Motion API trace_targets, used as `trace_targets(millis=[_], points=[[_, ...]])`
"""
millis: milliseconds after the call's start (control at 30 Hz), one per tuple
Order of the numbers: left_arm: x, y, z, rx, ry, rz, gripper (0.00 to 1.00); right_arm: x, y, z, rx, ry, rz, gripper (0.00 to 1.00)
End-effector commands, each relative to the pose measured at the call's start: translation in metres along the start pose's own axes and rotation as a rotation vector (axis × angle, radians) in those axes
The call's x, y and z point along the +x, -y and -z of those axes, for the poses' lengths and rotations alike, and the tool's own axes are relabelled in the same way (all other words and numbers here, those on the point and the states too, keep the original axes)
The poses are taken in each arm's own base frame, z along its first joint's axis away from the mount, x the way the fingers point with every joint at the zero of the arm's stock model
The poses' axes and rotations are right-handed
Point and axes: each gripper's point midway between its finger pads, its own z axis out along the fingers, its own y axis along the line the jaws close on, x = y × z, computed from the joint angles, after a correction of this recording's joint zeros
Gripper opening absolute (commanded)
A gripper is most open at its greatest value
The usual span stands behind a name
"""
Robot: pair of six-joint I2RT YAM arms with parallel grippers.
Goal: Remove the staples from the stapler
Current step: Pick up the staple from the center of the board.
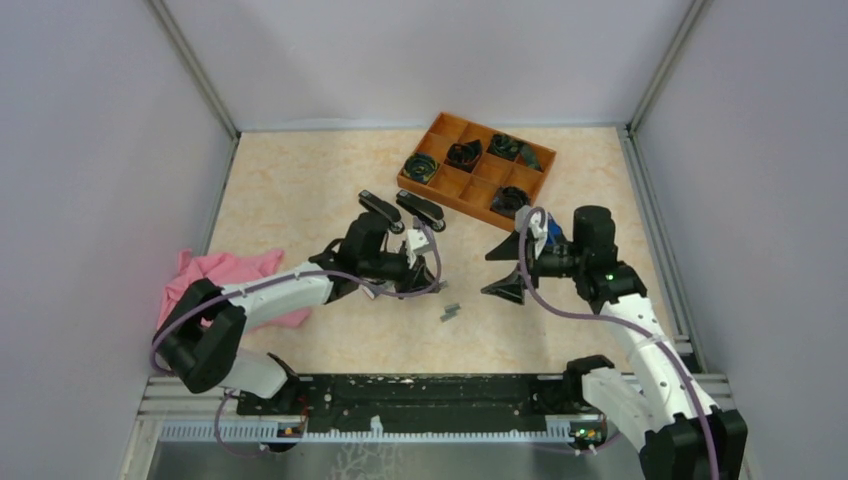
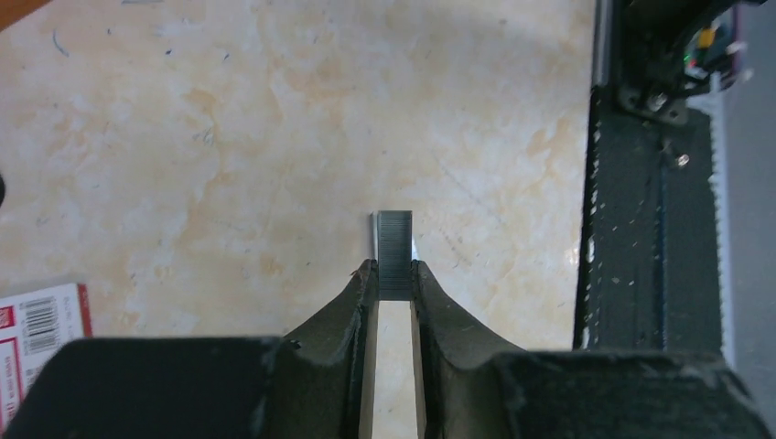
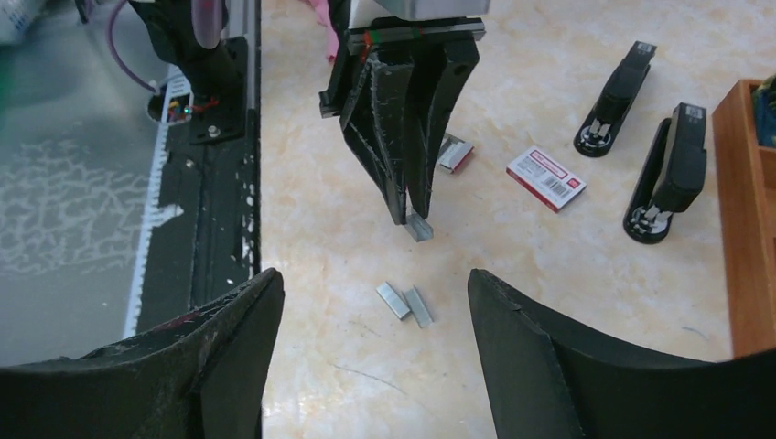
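Note:
My left gripper (image 2: 394, 267) is shut on a short grey ridged strip of staples (image 2: 394, 247) that sticks out past its fingertips, well above the table. In the right wrist view that held strip (image 3: 419, 226) hangs at the left fingertips, above two loose staples strips (image 3: 405, 303) lying side by side. Another strip (image 3: 455, 154) lies behind the left fingers. Two black staplers (image 3: 618, 87) (image 3: 668, 174) lie further back. My right gripper (image 3: 375, 293) stands open, its fingers wide apart over the table near the loose strips, holding nothing.
A small white-and-red box (image 3: 546, 178) lies between the staplers and the staples. An orange compartment tray (image 1: 480, 165) with dark parts sits at the back. A pink cloth (image 1: 225, 280) lies at the left edge. The black rail (image 2: 641, 229) runs along the near edge.

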Motion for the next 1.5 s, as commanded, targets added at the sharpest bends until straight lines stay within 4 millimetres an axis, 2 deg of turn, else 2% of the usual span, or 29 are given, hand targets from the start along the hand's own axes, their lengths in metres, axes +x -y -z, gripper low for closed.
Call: trace_targets(millis=[0, 133, 467, 733, 900, 1133, 1467], points=[[-0.053, 0.026, 0.005, 0.110, 0.252, 0.073, 0.22, -0.031, 0.005, -0.007, -0.012, 0.113, -0.133, 0.73], [-0.089, 0.042, 0.018, 0.169, 0.433, 0.085, 0.23, -0.044, 0.009, -0.009, -0.019, 0.149, -0.191, 0.73], [-0.134, 0.065, 0.058, 0.243, 0.733, 0.153, 0.24, -0.091, 0.018, -0.010, -0.065, 0.223, -0.327, 0.73], [-0.149, 0.075, 0.075, 0.327, 0.875, 0.207, 0.24, -0.072, 0.009, -0.012, -0.075, 0.279, -0.329, 0.70], [-0.151, 0.074, 0.070, 0.329, 0.890, 0.228, 0.23, -0.080, -0.001, -0.014, -0.117, 0.298, -0.302, 0.66], [-0.153, 0.076, 0.059, 0.326, 0.900, 0.238, 0.23, -0.074, -0.005, -0.022, -0.130, 0.286, -0.316, 0.57], [-0.153, 0.072, 0.057, 0.298, 0.914, 0.248, 0.23, -0.066, -0.005, -0.032, -0.124, 0.265, -0.342, 0.45]])
